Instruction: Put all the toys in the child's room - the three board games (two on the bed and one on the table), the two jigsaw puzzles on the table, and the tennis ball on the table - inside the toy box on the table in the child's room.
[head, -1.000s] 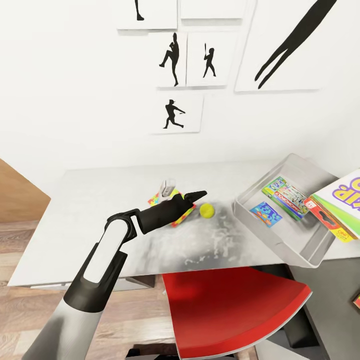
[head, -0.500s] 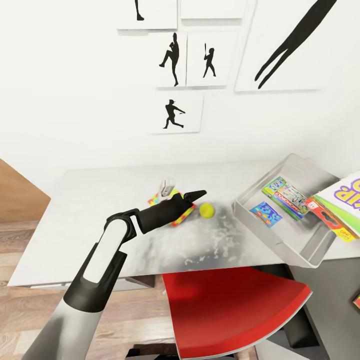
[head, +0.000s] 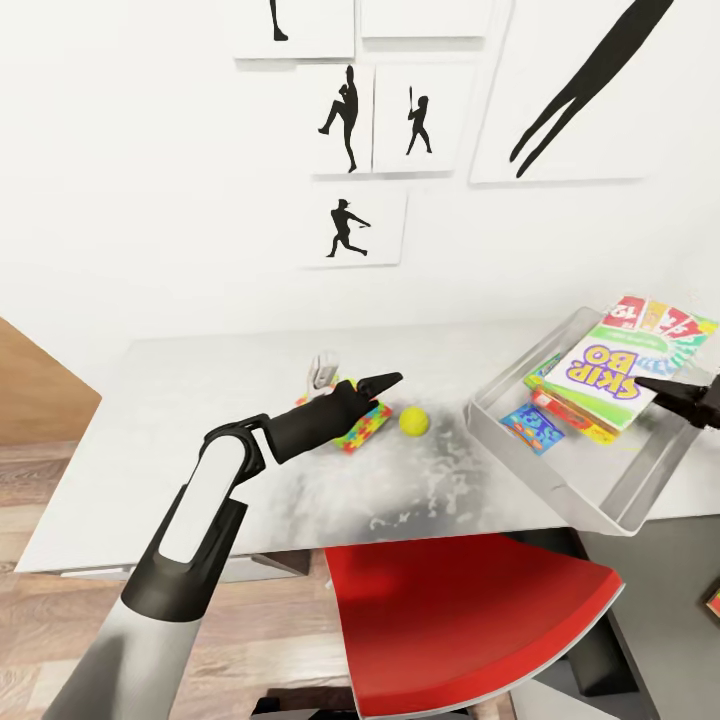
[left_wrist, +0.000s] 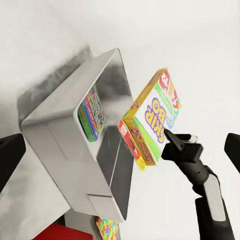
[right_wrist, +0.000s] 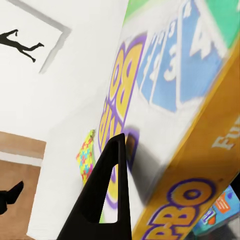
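Right gripper of ours is clamped on the Skip-Bo box, hanging it over the toy box; left gripper, fingers apart, hovers above the jigsaw puzzle.

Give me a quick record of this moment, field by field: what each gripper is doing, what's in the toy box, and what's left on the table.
right gripper: shut on the Skip-Bo box, holding it over the toy box
left gripper: open, hovering above the jigsaw puzzle
toy box contents: green board game, blue puzzle box
left on table: jigsaw puzzle, tennis ball
tennis ball position: between the jigsaw puzzle and the toy box
below the table: red chair
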